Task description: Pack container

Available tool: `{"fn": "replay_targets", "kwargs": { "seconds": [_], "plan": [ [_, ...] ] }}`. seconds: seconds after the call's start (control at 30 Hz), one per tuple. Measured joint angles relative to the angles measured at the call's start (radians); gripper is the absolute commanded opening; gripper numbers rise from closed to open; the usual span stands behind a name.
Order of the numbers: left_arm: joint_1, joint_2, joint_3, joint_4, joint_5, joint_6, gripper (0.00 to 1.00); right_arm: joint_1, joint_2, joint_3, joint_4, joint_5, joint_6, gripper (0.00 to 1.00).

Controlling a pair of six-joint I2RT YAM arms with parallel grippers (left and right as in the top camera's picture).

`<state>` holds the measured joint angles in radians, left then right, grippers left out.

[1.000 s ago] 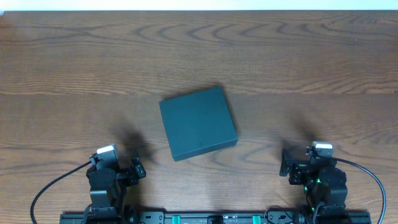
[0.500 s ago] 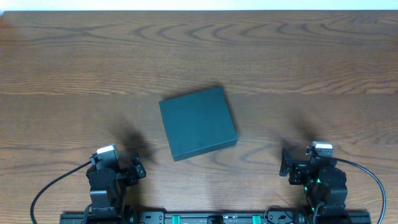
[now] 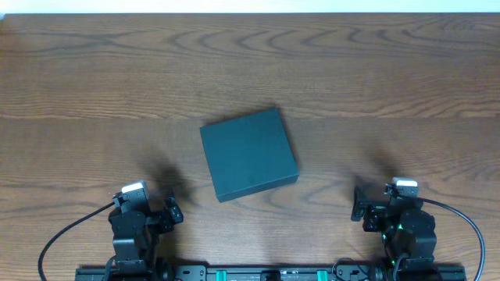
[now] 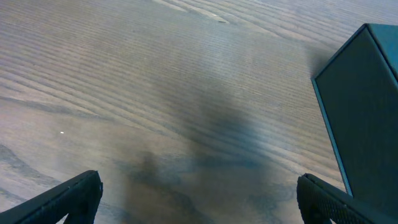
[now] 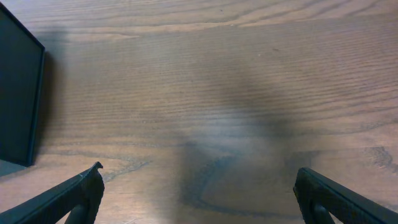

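The container [image 3: 248,154] is a dark teal-black square box, lid closed, lying slightly rotated in the middle of the wooden table. Its corner shows at the right edge of the left wrist view [image 4: 367,106] and at the left edge of the right wrist view [image 5: 17,93]. My left gripper [image 3: 144,212] rests near the front left edge, open and empty, its fingertips wide apart [image 4: 199,196]. My right gripper [image 3: 391,204] rests near the front right edge, open and empty [image 5: 199,193]. Both are apart from the box.
The wooden table [image 3: 250,62] stretches behind and beside the box. The arm bases and a black rail [image 3: 266,273] sit along the front edge. No other objects show.
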<state>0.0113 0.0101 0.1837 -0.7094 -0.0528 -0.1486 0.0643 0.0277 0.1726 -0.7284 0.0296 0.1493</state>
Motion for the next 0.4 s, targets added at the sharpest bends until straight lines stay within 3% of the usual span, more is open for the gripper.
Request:
{"fn": "replay_targets", "kwargs": {
  "seconds": [0.4],
  "plan": [
    [0.0, 0.0, 0.0, 0.0, 0.0, 0.0, 0.99, 0.0, 0.0, 0.0, 0.0, 0.0, 0.0, 0.99]
  ]
}}
